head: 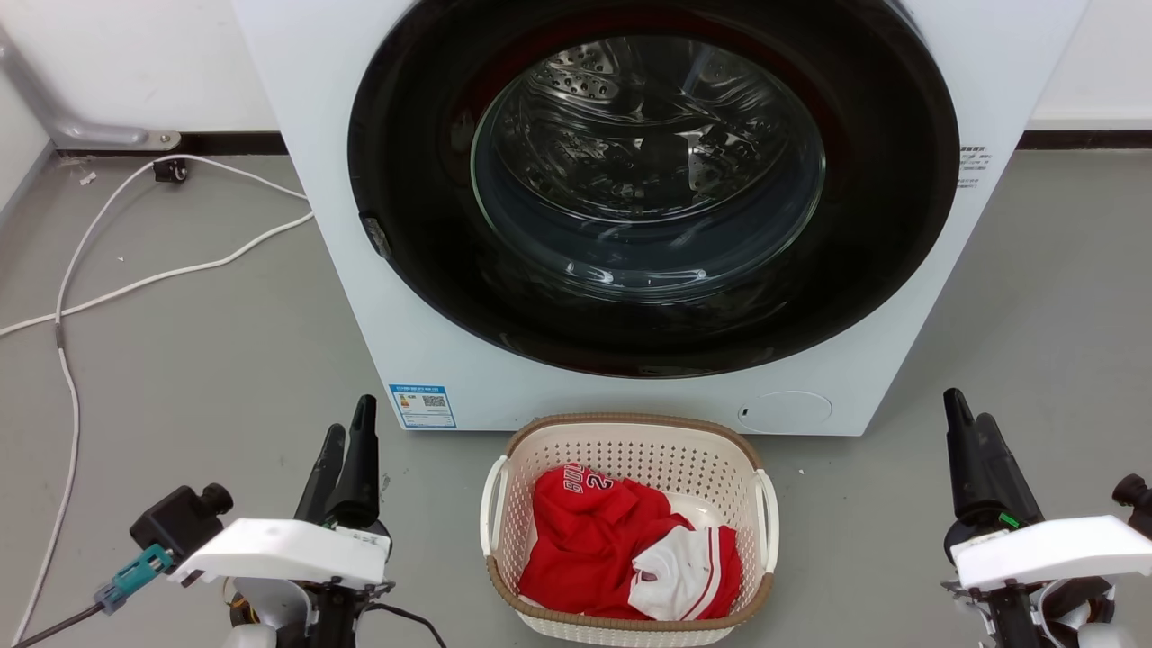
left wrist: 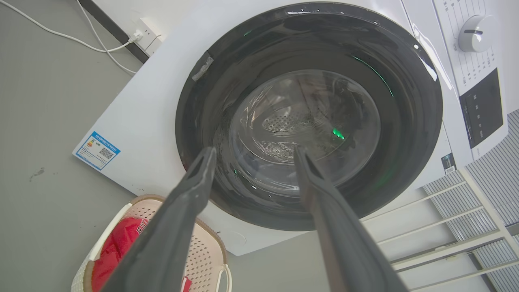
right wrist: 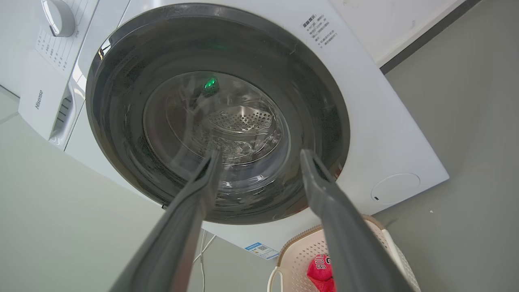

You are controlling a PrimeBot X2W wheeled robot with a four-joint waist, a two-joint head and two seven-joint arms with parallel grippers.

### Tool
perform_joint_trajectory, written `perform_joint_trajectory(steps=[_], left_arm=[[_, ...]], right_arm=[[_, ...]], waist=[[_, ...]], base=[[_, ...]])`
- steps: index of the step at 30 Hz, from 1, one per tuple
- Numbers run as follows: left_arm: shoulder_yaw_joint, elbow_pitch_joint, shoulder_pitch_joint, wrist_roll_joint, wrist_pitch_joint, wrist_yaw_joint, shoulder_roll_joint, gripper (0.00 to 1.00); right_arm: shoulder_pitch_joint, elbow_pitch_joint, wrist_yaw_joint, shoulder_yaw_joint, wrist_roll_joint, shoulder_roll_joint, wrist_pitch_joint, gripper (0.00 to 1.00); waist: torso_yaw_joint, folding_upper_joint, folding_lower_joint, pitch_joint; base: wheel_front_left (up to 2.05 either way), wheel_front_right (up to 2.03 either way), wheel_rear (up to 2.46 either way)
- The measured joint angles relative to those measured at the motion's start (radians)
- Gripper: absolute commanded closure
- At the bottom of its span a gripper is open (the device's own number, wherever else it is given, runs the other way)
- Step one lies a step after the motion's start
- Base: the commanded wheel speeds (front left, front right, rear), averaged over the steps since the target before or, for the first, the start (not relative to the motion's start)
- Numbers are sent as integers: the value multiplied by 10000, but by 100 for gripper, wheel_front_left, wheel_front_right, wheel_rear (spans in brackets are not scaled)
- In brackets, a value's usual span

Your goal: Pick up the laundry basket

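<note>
You are at the very start of the pick-up: the reach has not begun and nothing is gripped. The laundry basket (head: pixel 648 454) sits upright on the floor (head: pixel 180 360), just in front of the washing machine (head: pixel 297 225) and below its round door, about midway between your two arms. The left claw (head: pixel 349 418) hangs off to the basket's left and the right claw (head: pixel 968 407) off to its right. Both are well apart from it, and both point up towards the machine, not down at the basket. The wrist views show each claw's fingers spread wide with nothing between them. The basket's mouth faces straight up, with red and white clothes (head: pixel 621 549) heaped inside. Its long axis seems to run left to right, parallel to the machine's front, though the downward view foreshortens it, so take that as a judgement. One white loop handle (head: pixel 492 504) is on your left side and the other handle (head: pixel 768 517) is on your right, so each one faces its own arm. Next, you will likely need to tip both claws downward and bring them inward. Set each open claw around its handle or the brown rim beside it, then close both and raise them together so the basket stays level.
</note>
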Motion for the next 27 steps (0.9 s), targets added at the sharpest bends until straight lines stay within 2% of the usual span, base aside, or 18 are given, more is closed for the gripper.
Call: perform_joint_trajectory(steps=[10,27], left_arm=[[-249,-121,-42,1755,-314,180,19,0],[-629,-261,-202,3971,-819,514,105,0]], right_arm=[[103,-324,0,176,-1814,2,-234,0],[241,-755,2,297,-4395,6,-303,0]], waist=[[-8,-1,0,24],[-47,0,0,50]], base=[[0,0,0],[0,0,0]])
